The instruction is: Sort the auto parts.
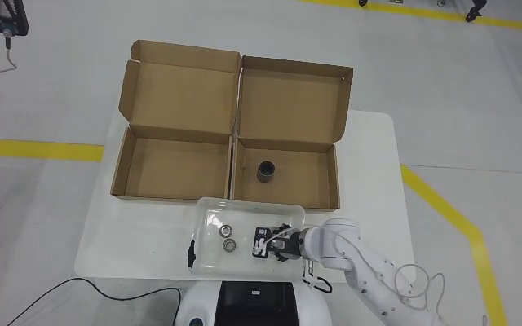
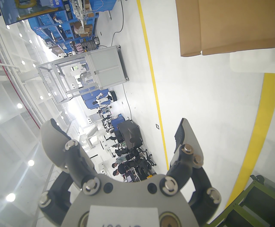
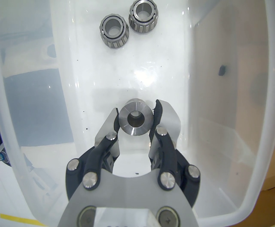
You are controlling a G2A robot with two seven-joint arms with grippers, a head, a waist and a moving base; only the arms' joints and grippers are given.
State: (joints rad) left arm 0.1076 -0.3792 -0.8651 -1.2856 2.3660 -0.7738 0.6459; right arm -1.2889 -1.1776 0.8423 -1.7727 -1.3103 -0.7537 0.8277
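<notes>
- While the right gripper (image 3: 136,107) sits low inside the clear tub (image 1: 212,205), its dark pads (image 3: 155,117) press on either side of a steel sleeve (image 3: 135,121). It's a narrow grip, clamped across the sleeve's round flared body, with the bore facing the wrist camera.
- Top view puts that sleeve at lower centre of the frame, in the tub's right-hand half. Whether it rests on the tub floor or is just off it, I can't tell.
- Taking it across the outside looks sensible to me. The pads bite on the widest part, so the piece should hang square on the way out.
- Over in the tub's left half, two roller bearings (image 3: 114,31) (image 3: 143,16) lie side by side, apart from the sleeve and untouched.
- Just above the tub in the top view, two open cardboard boxes stand flank to flank on the white table (image 1: 367,155).
- Right box (image 1: 322,191) already holds a dark cylindrical part (image 1: 267,171), upright near its left wall. My guess is the sleeve joins it and the bearings go to the left box (image 1: 171,167).
- Left gripper (image 2: 117,124) is spread wide and holds nothing. It points out at the hall floor past a cardboard flap (image 2: 214,25), so it's parked clear of the work, I'd say.
- Coming up is a lift over the tub wall, and smooth steel could slip between the pads.
</notes>
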